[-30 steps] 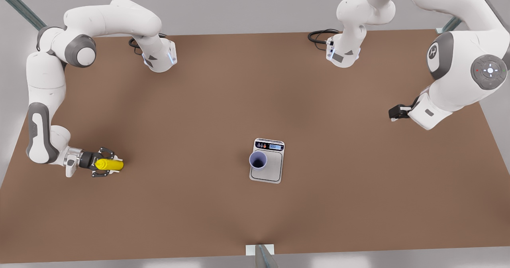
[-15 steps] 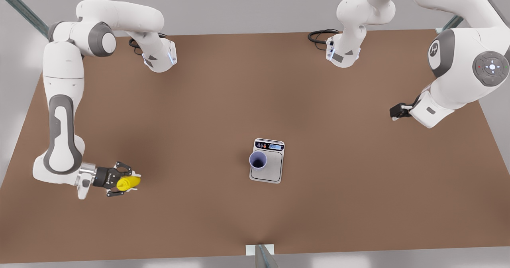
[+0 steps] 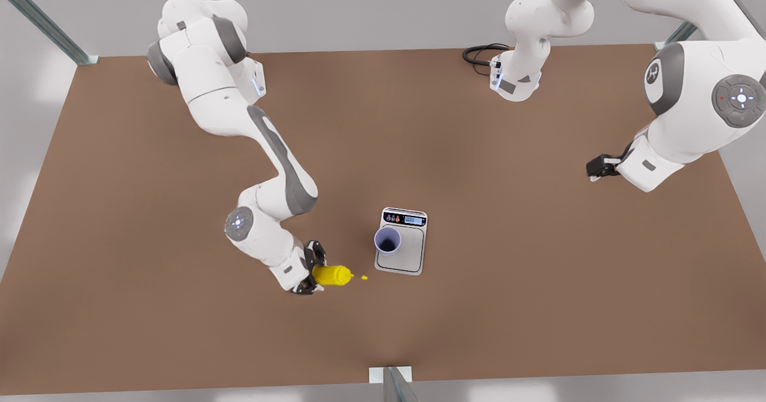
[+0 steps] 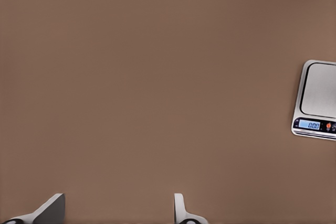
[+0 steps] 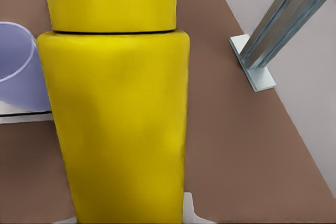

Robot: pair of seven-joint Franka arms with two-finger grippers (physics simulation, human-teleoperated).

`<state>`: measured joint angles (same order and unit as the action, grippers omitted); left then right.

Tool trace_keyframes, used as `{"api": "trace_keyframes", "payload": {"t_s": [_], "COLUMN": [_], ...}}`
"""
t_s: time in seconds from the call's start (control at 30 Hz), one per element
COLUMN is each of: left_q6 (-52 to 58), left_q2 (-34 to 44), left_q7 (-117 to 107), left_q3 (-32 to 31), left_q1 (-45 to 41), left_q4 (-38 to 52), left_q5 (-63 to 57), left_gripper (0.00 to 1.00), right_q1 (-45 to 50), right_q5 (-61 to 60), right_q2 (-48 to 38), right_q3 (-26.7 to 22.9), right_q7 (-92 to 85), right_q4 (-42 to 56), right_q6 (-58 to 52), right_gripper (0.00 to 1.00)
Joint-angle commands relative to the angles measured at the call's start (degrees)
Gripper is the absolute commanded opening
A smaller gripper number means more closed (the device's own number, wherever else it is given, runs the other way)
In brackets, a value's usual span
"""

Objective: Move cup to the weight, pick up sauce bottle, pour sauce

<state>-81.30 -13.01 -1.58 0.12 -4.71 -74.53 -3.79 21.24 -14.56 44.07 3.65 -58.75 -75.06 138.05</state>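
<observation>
Item: worktop [image 3: 479, 318], brown, with both arm bases mounted along one long edge.

Right arm: we record it reaching from its base out over the middle of the worktop, elbow bent and wrist turned level. The right gripper [image 3: 312, 275] is clamped on the sauce bottle [image 3: 331, 275], which we see held on its side with the nozzle pointing towards the weight [image 3: 413, 249]. In the right wrist view we see the sauce bottle [image 5: 115, 119] close up, with the cup [image 5: 18, 66] beyond it and a metal post [image 5: 283, 24] at the worktop's edge.

Sauce [image 3: 364, 278]: we count small yellow droplets just off the nozzle, above bare worktop and short of the weight.

Cup [image 3: 388, 240]: upright on the weight, at the side of the plate nearest the bottle.

Weight: flat on the worktop, near its middle, closer to the edge opposite the arm bases.

Left arm: waiting, folded near a short edge of the worktop, well apart from the weight. The left gripper [image 3: 598, 167] hangs over bare worktop; in the left wrist view we note the left gripper [image 4: 115, 216] with fingertips [image 4: 52, 211] spread and nothing between them, and the weight [image 4: 317, 95] far off.
</observation>
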Motion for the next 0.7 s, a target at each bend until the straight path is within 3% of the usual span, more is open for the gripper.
{"api": "trace_keyframes", "payload": {"t_s": [0.0, 0.23, 0.37, 0.67], "left_q6": [0.1, 0.1, 0.2, 0.4], "left_q2": [0.0, 0.1, 0.4, 0.5], "left_q7": [0.0, 0.0, 0.1, 0.0], "left_q3": [0.1, 0.0, 0.0, 0.0], "left_q1": [0.0, -0.1, 0.0, -0.1], "left_q4": [0.0, 0.0, 0.0, 0.0], "left_q5": [0.0, 0.0, -0.1, -0.1], "left_gripper": [1.0, 1.0, 1.0, 1.0], "right_q1": [0.5, 7.0, 13.7, 19.4], "right_q5": [2.7, 27.9, 51.6, 71.6], "right_q2": [0.0, -4.0, -5.0, -9.5], "right_q3": [0.0, -0.9, -3.1, -3.0], "right_q7": [2.8, 23.4, 43.5, 43.3], "right_q4": [0.0, -0.9, -1.1, -5.9], "right_q6": [0.3, -2.5, -9.9, -22.4], "right_gripper": [0.55, 0.55, 0.55, 0.55]}}
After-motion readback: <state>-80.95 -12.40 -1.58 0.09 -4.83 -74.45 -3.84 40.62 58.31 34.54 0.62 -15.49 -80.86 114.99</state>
